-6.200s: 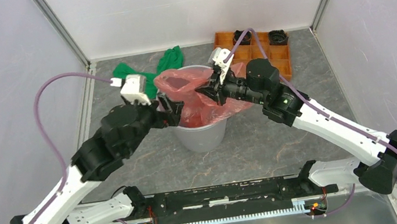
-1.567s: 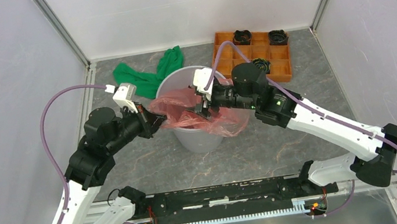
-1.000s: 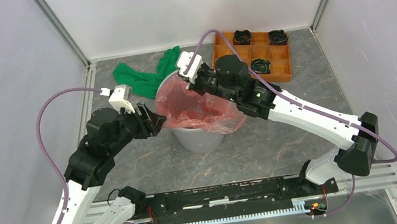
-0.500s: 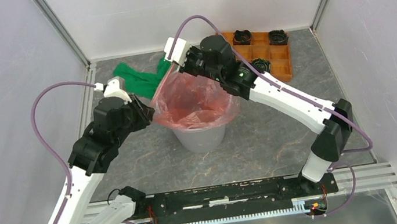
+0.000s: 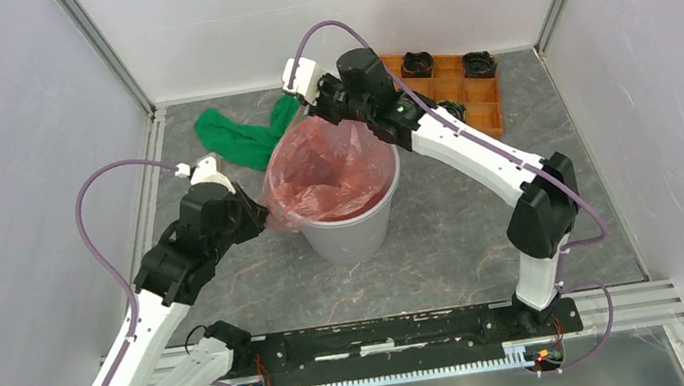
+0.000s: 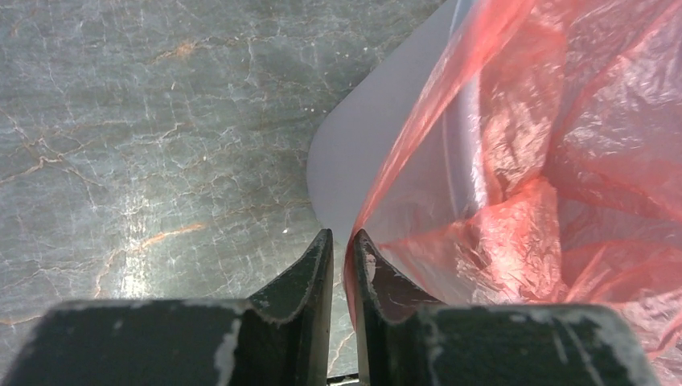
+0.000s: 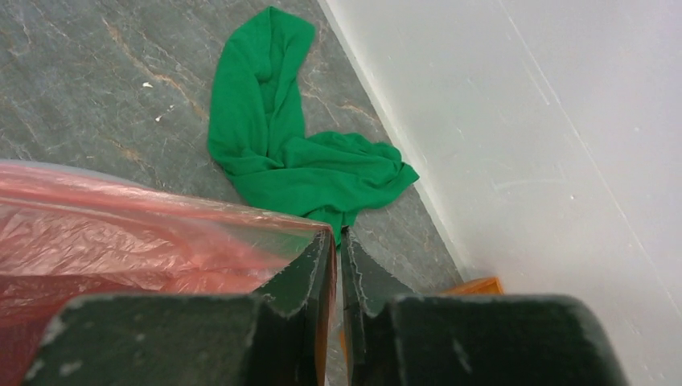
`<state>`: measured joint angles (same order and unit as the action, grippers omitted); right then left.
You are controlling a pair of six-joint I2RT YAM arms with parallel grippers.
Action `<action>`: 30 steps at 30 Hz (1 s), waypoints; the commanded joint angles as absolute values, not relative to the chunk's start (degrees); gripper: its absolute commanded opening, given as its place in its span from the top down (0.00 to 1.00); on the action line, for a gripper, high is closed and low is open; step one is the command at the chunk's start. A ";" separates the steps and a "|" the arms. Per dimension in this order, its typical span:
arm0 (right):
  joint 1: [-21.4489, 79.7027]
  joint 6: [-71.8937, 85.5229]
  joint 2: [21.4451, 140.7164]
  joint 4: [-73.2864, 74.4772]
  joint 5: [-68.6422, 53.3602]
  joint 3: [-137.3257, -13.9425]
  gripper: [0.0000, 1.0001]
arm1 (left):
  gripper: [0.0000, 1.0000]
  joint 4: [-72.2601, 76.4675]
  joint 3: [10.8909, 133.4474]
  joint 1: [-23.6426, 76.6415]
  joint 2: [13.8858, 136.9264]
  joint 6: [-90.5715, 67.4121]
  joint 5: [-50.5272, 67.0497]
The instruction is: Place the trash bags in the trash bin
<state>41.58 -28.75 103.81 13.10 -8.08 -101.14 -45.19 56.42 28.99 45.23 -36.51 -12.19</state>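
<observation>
Gleaming wrinkly red bag (image 5: 330, 169), draping grey bin (image 5: 356, 236)

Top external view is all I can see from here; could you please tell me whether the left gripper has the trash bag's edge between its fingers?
Observer: In the left wrist view, the trash bag's edge runs into a narrow slit between the left gripper's fingers. I cannot tell whether it is clamped.
Operator: Thank you. And how does the right gripper stand?
Observer: Its wrist view shows the right gripper with fingers a thin slit apart and the trash bag's edge drawn taut up to the fingertips. The grip is unclear there too.
</observation>
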 commanded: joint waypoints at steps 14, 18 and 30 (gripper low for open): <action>39.10 -17.65 109.68 5.87 -7.91 -104.58 0.75 | 0.76 -39.91 54.63 28.80 48.79 -39.37 -16.75; 38.86 -16.37 111.28 8.94 -5.95 -107.54 0.68 | 0.76 -37.64 51.69 28.79 48.09 -39.54 -15.97; 38.82 -12.76 97.28 22.54 6.44 -105.10 0.15 | 0.78 -35.51 48.30 28.75 45.37 -39.96 -8.72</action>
